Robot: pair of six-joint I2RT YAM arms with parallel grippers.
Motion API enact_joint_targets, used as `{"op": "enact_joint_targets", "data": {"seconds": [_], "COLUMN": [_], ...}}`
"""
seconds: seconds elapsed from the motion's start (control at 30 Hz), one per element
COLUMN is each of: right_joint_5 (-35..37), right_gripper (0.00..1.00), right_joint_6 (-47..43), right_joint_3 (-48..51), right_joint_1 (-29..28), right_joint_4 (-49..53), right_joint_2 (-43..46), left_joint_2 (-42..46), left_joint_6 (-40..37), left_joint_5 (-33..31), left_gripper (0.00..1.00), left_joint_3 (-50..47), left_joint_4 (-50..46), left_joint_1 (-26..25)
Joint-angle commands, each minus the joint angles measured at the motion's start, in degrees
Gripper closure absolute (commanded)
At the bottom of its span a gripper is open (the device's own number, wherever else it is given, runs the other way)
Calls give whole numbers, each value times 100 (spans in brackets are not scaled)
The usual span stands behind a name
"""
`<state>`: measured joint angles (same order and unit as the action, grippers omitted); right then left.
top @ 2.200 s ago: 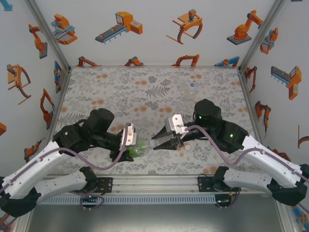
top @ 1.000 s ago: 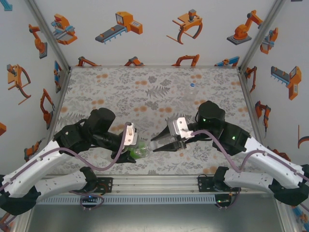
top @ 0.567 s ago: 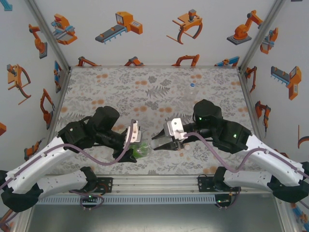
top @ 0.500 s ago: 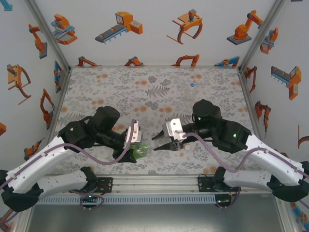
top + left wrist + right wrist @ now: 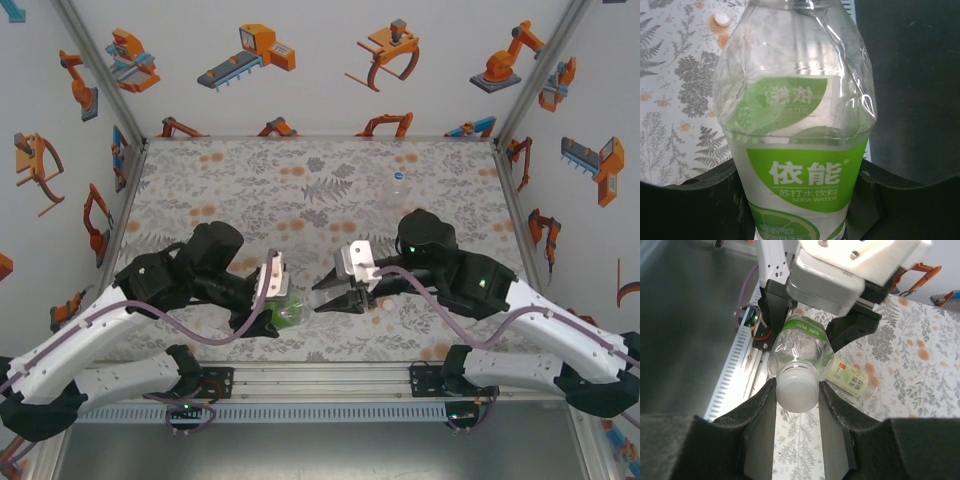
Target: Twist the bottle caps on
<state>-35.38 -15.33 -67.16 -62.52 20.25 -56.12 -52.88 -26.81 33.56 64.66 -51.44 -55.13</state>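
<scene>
We are gripping the green bottle with the left gripper, its jaws pressing in on the labelled body from both sides. The bottle is being held on its side above the table, with its neck pointing right. In the left wrist view the green label is facing us, the clear wall above it is looking dented, and the dark fingers are flanking the lower body. We are pinching the white cap with the right gripper, and the two padded fingers are touching the cap on either side. The cap is sitting on the mouth of the green bottle; we cannot tell how far it is threaded. Just behind the held bottle, a yellow bottle is lying flat on the floral cloth. A loose cap is resting on the cloth farther off. A clear bottle is standing toward the far right of the table, well apart from both grippers.
</scene>
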Motion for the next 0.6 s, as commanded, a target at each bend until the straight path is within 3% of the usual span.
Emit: {"op": "enact_joint_targets", "data": {"seconds": [0.0, 0.1, 0.2, 0.4, 0.5, 0.57], "right_joint_5": [529, 1257, 2157, 3373, 3645, 3734], "right_gripper": [100, 100, 100, 100, 100, 99], "right_joint_6": [1658, 2945, 4349, 7555, 9179, 10018], "right_joint_3": [639, 1041, 1056, 389, 66, 75], "right_joint_1": [-125, -170, -173, -179, -173, -173], "right_joint_4": [-645, -1167, -978, 845, 1931, 2132], "right_joint_2": [117, 299, 295, -162, -338, -328], "left_joint_2": [237, 309, 265, 194, 179, 140], "left_joint_6": [122, 181, 190, 204, 222, 227], "left_joint_5": [-87, -308, -461, -798, -953, -1012], "left_gripper": [100, 100, 100, 100, 100, 100], "left_joint_3": [-10, -101, -75, -61, -59, -81], "left_joint_4": [1211, 1404, 1387, 1466, 1530, 1560], "left_joint_1": [16, 12, 12, 9, 8, 7]}}
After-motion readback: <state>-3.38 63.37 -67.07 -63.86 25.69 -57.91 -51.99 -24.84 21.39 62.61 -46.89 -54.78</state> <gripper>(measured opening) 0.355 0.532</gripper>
